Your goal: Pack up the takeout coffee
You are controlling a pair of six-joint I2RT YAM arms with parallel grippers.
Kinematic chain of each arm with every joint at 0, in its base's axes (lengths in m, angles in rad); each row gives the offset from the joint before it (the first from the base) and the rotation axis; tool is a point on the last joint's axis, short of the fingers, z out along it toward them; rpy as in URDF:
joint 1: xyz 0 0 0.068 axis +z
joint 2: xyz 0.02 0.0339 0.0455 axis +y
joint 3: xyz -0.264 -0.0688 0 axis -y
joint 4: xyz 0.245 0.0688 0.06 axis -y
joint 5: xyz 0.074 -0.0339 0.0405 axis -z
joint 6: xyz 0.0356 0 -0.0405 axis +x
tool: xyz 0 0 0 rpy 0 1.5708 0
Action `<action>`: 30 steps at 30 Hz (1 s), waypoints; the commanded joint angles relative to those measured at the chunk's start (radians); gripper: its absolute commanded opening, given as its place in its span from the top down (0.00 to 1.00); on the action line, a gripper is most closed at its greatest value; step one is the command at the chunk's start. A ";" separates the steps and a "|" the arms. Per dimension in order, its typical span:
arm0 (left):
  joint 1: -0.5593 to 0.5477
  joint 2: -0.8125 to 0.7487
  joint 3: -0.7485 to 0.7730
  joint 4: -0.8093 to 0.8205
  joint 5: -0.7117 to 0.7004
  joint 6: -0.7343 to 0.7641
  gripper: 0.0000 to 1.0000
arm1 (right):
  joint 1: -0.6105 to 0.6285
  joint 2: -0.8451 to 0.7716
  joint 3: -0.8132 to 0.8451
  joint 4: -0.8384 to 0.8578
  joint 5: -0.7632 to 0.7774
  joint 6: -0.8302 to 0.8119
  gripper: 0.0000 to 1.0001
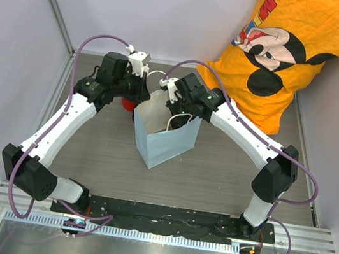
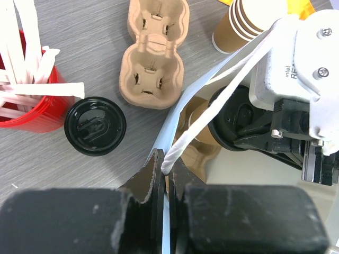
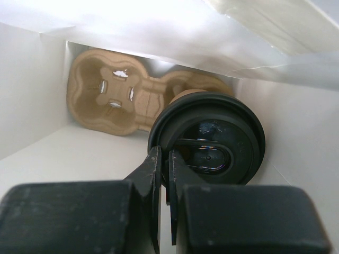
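Note:
The takeout coffee [image 3: 212, 143] shows its round black lid inside the light blue paper bag [image 1: 167, 141], with a sliver of brown cup above the lid. My right gripper [image 3: 165, 156] reaches down into the bag and is shut on the lid's left rim. A brown pulp tray [image 3: 106, 95] lies on the bag's floor behind the cup. At the bag's left rim, my left gripper [image 2: 167, 161] is shut on the blue bag wall [image 2: 175, 119], where the white twisted handle [image 2: 222, 90] meets it. From above, my left gripper [image 1: 138, 91] and right gripper [image 1: 169, 106] are apart at the bag's mouth.
On the table left of the bag sit a loose black lid [image 2: 95, 125], a red cup of white sticks [image 2: 32, 111], a second pulp tray [image 2: 153, 53] and a stack of kraft cups [image 2: 249, 21]. An orange cushion with a Mickey Mouse print lies at the back right.

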 commanded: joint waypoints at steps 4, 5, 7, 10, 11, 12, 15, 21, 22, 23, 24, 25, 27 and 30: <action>-0.002 -0.021 -0.007 -0.005 -0.019 -0.009 1.00 | 0.006 -0.004 0.030 -0.010 0.029 -0.026 0.99; -0.002 -0.022 -0.007 -0.005 -0.019 -0.009 1.00 | 0.006 -0.004 0.030 -0.010 0.029 -0.027 0.99; 0.000 -0.024 -0.005 -0.007 -0.020 -0.006 1.00 | 0.006 -0.001 0.030 -0.010 0.029 -0.027 0.99; 0.000 -0.029 -0.002 -0.007 -0.022 -0.002 1.00 | 0.006 0.005 0.032 -0.013 0.031 -0.029 0.99; 0.000 -0.027 0.000 -0.005 -0.023 0.000 1.00 | 0.006 0.006 0.032 -0.013 0.034 -0.030 0.99; 0.000 -0.029 0.001 -0.007 -0.022 0.000 1.00 | 0.006 0.008 0.032 -0.015 0.035 -0.032 0.99; 0.000 -0.029 0.000 -0.007 -0.022 0.000 0.99 | 0.006 0.013 0.032 -0.018 0.038 -0.035 0.99; 0.000 -0.033 -0.003 -0.001 -0.017 0.003 0.99 | 0.006 0.020 0.033 -0.023 0.038 -0.037 0.99; 0.000 -0.035 -0.002 -0.002 -0.017 0.004 0.99 | 0.006 0.020 0.036 -0.023 0.040 -0.037 0.99; 0.000 -0.035 0.000 0.001 -0.019 0.003 0.99 | 0.006 0.020 0.037 -0.021 0.041 -0.037 0.99; 0.000 -0.036 0.000 0.001 -0.019 0.004 0.99 | 0.006 0.023 0.038 -0.021 0.041 -0.038 0.99; 0.000 -0.036 0.000 -0.001 -0.017 0.004 0.99 | 0.006 0.022 0.038 -0.020 0.040 -0.038 0.99; 0.000 -0.038 -0.002 0.001 -0.016 0.007 0.99 | 0.006 0.025 0.038 -0.021 0.038 -0.040 0.99; 0.000 -0.041 -0.003 0.001 -0.017 0.008 0.99 | 0.006 0.026 0.038 -0.018 0.043 -0.040 0.99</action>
